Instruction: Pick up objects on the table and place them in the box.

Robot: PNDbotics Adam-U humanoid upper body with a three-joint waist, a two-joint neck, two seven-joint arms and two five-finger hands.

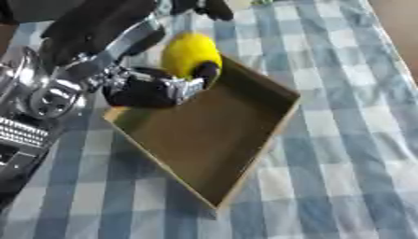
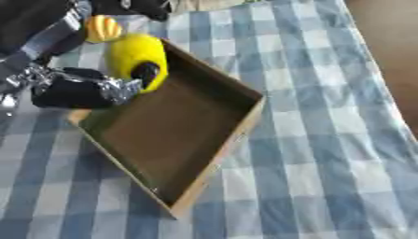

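A yellow, rounded fruit-like object (image 1: 188, 52) hangs over the far left corner of the brown cardboard box (image 1: 260, 150). My left hand (image 1: 151, 89) reaches in from the left and is shut on it, with a black finger (image 1: 205, 72) curled over its lower side. The box is shallow and lies askew on the checked cloth; nothing shows on its floor. A small orange object (image 2: 104, 28) lies on the cloth behind the box, partly hidden by my left arm. My right hand shows in neither view.
A blue-and-white checked cloth (image 1: 351, 140) covers the table. The table's right edge, with brown floor (image 2: 392, 37) beyond it, runs down the upper right. A dark shape (image 1: 214, 8) sits at the top edge.
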